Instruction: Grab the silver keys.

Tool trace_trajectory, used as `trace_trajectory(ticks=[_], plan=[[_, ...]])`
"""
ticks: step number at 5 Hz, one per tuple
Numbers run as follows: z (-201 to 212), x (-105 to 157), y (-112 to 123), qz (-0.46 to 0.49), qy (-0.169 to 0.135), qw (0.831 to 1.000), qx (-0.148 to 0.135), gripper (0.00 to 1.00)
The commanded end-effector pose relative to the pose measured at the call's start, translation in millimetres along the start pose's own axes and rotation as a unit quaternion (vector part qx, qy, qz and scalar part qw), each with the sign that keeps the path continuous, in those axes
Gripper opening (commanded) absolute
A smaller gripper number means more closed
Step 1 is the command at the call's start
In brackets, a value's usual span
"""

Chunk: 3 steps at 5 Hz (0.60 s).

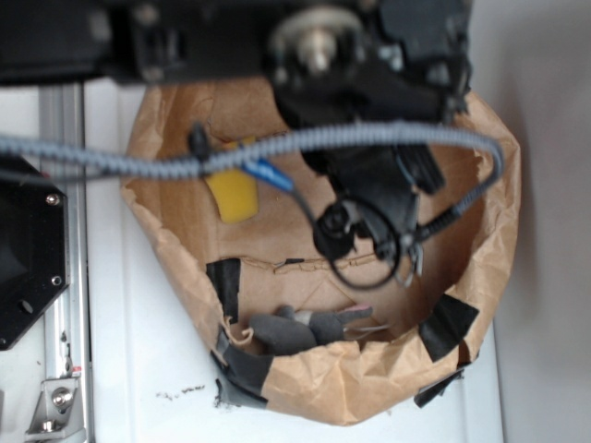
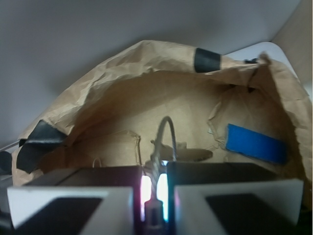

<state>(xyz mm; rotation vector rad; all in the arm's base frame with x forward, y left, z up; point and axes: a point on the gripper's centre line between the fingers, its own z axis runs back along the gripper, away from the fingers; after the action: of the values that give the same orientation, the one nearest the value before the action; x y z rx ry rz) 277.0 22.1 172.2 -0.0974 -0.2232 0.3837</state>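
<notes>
1. We saw our gripper [image 2: 152, 193] clenched on the silver keys [image 2: 164, 142]; their thin wire loop arched up from between the nearly closed jaws.
2. The keys hung inside the brown paper bag [image 1: 480, 277], above its floor.
3. Inside the bag lay a yellow sponge [image 1: 233, 196] and a grey fabric toy [image 1: 294, 330].
4. A grey cable [image 1: 185, 159] crossed above the bag.

1. 1 paper bag [image 1: 480, 198], crumpled brown, with 4 black tape patches visible on its rim from outside.
2. 1 yellow sponge [image 1: 234, 194].
3. 1 grey toy [image 1: 295, 330].
4. 1 blue strip [image 2: 256, 143] on the bag's wall.
5. 1 gripper [image 2: 154, 188].
6. 1 wire loop [image 2: 164, 139].
7. 1 coiled cable [image 1: 111, 159].
</notes>
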Motion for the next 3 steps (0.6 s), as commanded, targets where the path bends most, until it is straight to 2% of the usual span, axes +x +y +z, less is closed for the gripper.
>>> trace_trajectory(ticks=[1, 2, 3], plan=[[40, -13, -5, 0.0, 0.007, 1.0, 0.012, 0.0], [52, -20, -6, -0.002, 0.018, 1.0, 0.016, 0.0], [47, -17, -5, 0.008, 0.025, 0.999, 0.032, 0.0]])
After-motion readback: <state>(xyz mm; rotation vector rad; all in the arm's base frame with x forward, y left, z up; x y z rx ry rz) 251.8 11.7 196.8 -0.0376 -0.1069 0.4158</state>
